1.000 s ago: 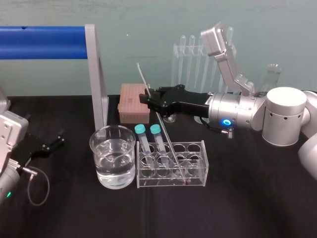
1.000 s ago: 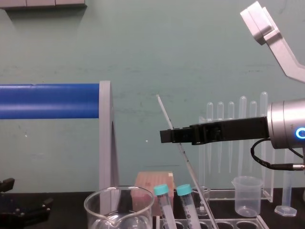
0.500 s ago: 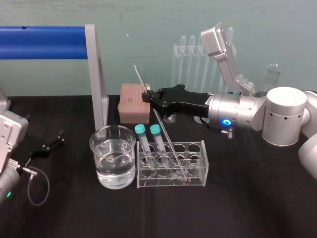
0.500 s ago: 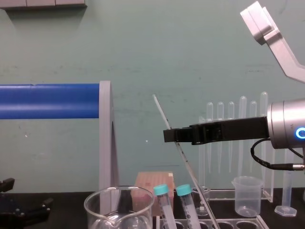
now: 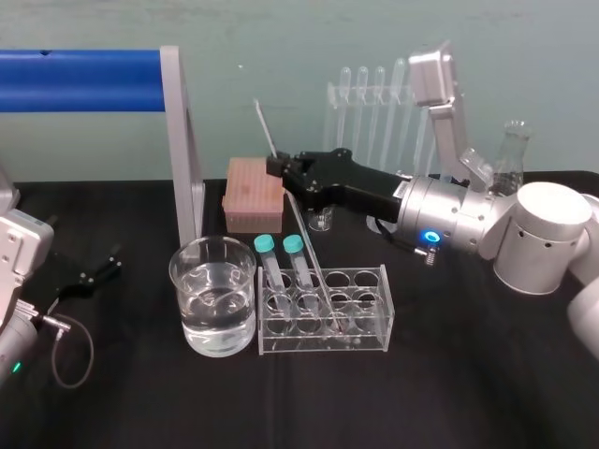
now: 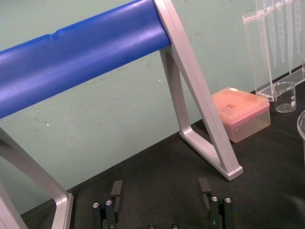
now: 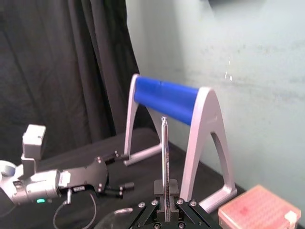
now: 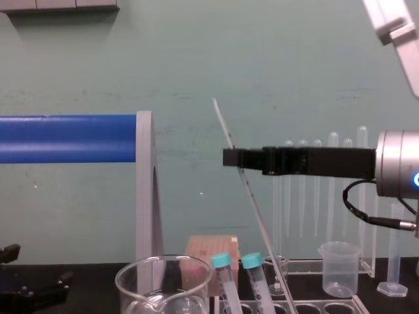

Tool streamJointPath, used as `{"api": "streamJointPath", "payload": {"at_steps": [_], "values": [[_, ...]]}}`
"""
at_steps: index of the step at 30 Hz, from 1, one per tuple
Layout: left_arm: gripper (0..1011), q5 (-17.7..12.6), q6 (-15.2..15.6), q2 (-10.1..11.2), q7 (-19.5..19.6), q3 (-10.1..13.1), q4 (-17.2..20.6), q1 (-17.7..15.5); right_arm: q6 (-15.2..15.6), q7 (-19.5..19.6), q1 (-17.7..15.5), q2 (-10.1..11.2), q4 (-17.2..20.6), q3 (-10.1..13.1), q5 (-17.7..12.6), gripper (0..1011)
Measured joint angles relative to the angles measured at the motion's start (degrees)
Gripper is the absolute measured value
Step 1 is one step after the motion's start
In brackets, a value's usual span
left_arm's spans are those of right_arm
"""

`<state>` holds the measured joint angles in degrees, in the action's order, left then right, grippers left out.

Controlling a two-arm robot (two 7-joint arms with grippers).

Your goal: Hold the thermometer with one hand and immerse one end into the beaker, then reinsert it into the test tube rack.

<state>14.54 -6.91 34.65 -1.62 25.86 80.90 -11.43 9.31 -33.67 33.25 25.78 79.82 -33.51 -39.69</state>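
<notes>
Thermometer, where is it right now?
In the head view the thermometer leans at the middle, its upper part pinched by the right gripper and its lower end down in the test tube rack, just right of the teal-capped tubes.

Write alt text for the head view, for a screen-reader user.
The right gripper, reaching in from the right, is shut on the thermometer, a thin glass rod tilted with its lower end inside the test tube rack. The beaker, holding clear liquid, stands just left of the rack. The left gripper rests open on the black table at far left.
</notes>
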Motion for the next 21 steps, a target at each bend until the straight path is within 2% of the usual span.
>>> {"api": "streamJointPath", "payload": {"at_steps": [6, 8, 13, 15, 21], "values": [[1008, 0.0, 0.0, 0.0, 0.0, 0.0, 0.0, 0.0, -4.3, -0.1, -1.5, 0.8, 2.7, 1.6, 0.2, 56], [1008, 0.0, 0.0, 0.0, 0.0, 0.0, 0.0, 0.0, -6.5, -0.4, -2.4, 1.3, 4.3, 2.8, 0.1, 56], [1008, 0.0, 0.0, 0.0, 0.0, 0.0, 0.0, 0.0, -8.3, -0.9, -2.8, 1.3, 6.3, 4.9, -1.5, 55], [1008, 0.0, 0.0, 0.0, 0.0, 0.0, 0.0, 0.0, -8.5, -1.2, -2.6, 1.2, 6.8, 5.7, -2.4, 55], [1008, 0.0, 0.0, 0.0, 0.0, 0.0, 0.0, 0.0, -9.0, -3.1, 1.0, -0.1, 7.9, 7.4, -6.0, 56]]}}
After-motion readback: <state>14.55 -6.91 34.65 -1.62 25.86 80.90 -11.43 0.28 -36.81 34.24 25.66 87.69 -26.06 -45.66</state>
